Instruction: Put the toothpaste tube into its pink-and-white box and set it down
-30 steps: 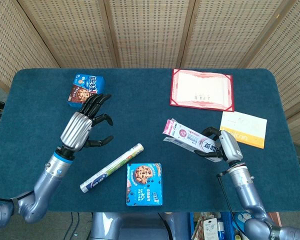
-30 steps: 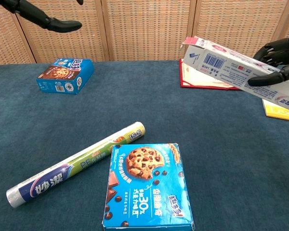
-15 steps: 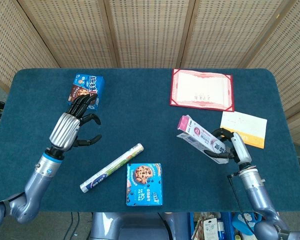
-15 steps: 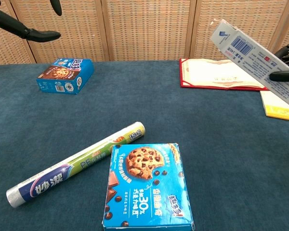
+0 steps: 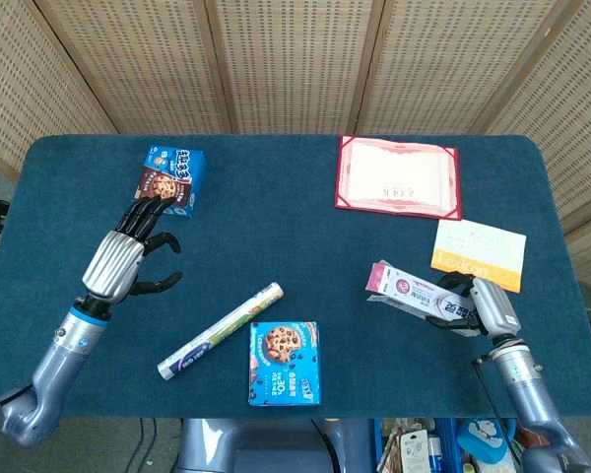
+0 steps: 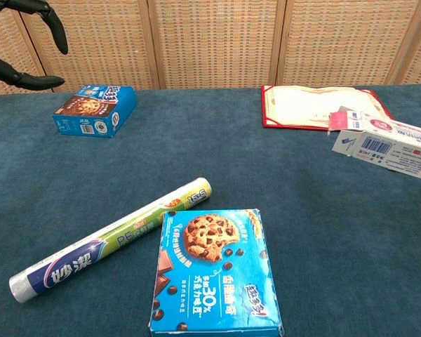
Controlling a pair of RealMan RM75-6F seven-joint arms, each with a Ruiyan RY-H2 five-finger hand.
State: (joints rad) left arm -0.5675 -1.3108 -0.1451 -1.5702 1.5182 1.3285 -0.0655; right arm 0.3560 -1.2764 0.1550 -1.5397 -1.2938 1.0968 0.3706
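Note:
The pink-and-white toothpaste box [image 5: 414, 293] lies nearly level and low over the table at the right, its open flap end pointing left. My right hand [image 5: 481, 307] grips its right end. The chest view shows the box [image 6: 386, 144] at the right edge, and I cannot tell whether it touches the cloth. No toothpaste tube shows outside the box. My left hand [image 5: 136, 248] hovers over the left of the table with its fingers spread and holds nothing. Only its fingertips [image 6: 24, 43] reach into the chest view's top left corner.
A small blue cookie box [image 5: 169, 177] lies just beyond my left hand. A plastic wrap roll [image 5: 220, 332] and a larger blue cookie box [image 5: 286, 363] lie near the front edge. A red folder [image 5: 398, 177] and a yellow-and-white card [image 5: 479, 254] lie at the back right.
My right hand moved right and down, tipping the box from a steep tilt to nearly level near the table. My left hand drew back to the left.

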